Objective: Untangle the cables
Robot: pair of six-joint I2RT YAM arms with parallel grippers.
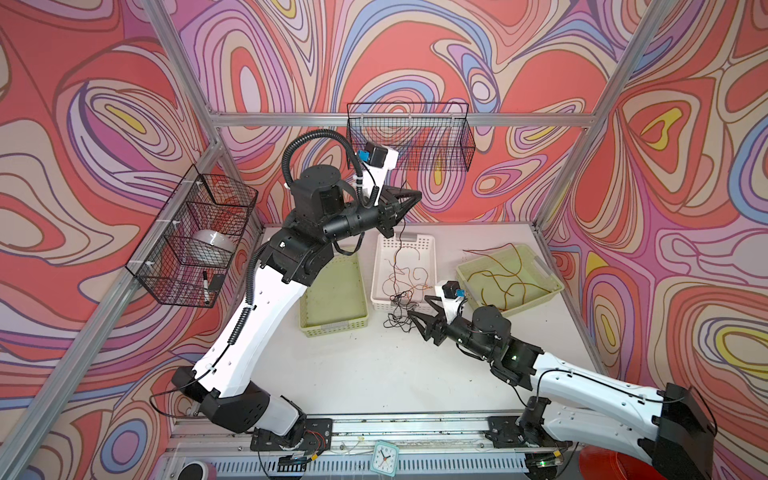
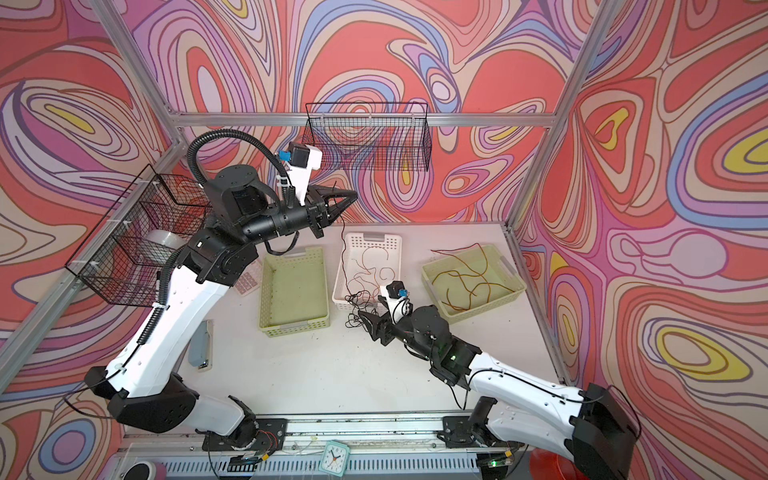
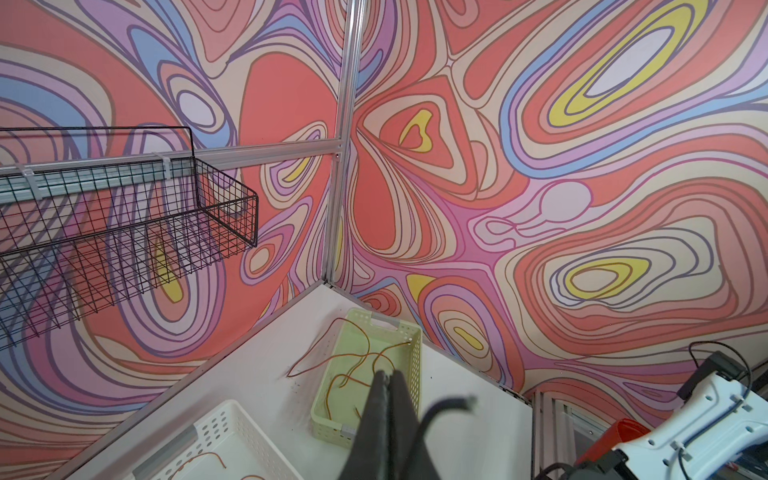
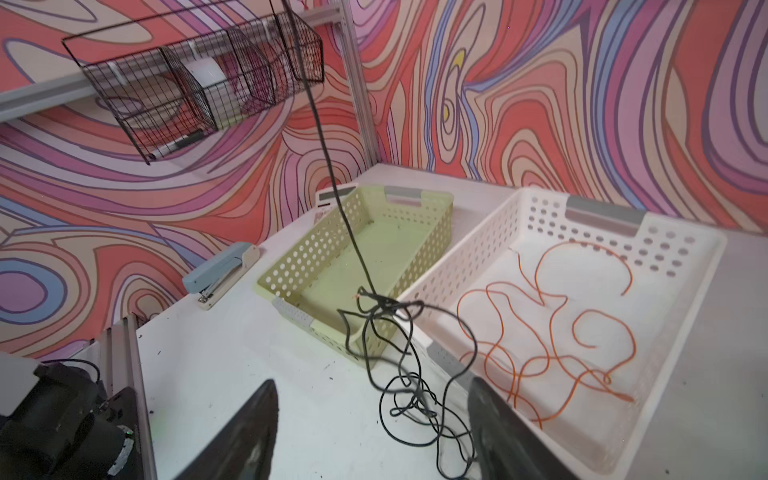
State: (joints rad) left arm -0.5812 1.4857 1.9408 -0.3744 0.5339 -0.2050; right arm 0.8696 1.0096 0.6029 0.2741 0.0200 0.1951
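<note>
One black cable (image 1: 400,239), pinched by left gripper (image 1: 414,196), is hung near-vertically; tangle (image 1: 398,318) is located just before spread right gripper (image 1: 417,308).

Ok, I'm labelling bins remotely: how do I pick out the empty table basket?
Three perforated plastic baskets line the white table. The empty pale-green basket is leftmost in both top views; the white basket and the other green basket hold orange cables.
</note>
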